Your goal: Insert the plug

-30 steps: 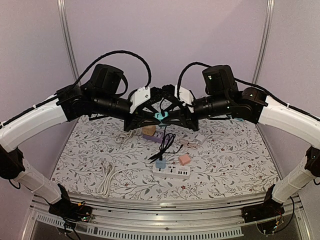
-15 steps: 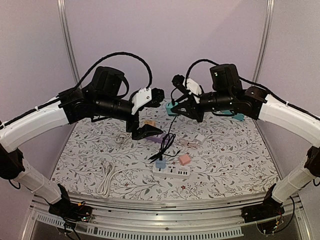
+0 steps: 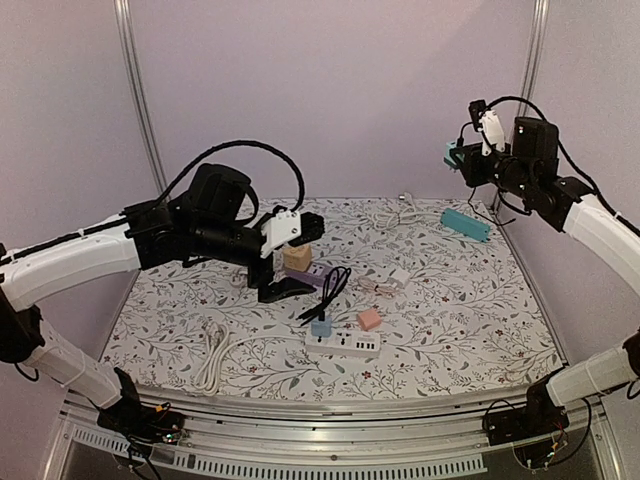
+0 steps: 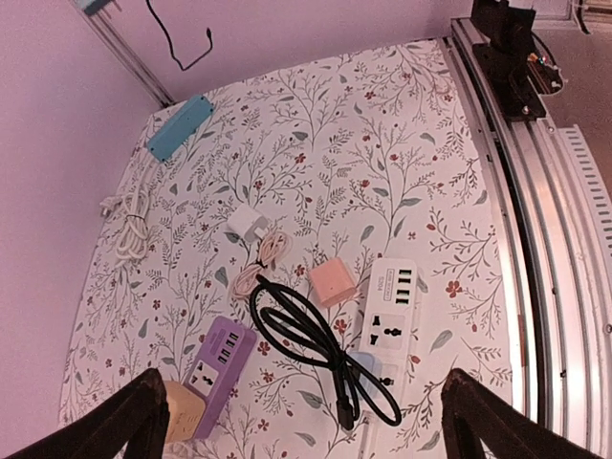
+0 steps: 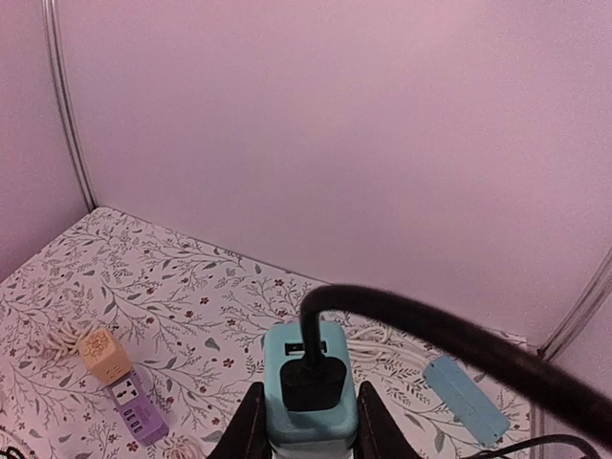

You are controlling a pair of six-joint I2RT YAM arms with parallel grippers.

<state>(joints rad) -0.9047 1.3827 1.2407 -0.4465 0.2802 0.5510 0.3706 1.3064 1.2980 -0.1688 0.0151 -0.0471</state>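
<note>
Your floral-print worktop, plain lilac walls on three sides, aluminium uprights at the rear corners, soft even light.

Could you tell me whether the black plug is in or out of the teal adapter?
In. The right wrist view shows the black plug seated in the teal adapter held by the right gripper.

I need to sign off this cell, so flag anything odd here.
One thing stands out: the right gripper holds a teal adapter high above the table near the back right corner, with a black plug seated in it and its cable hanging loose. Nothing looks spilled or broken.
</note>
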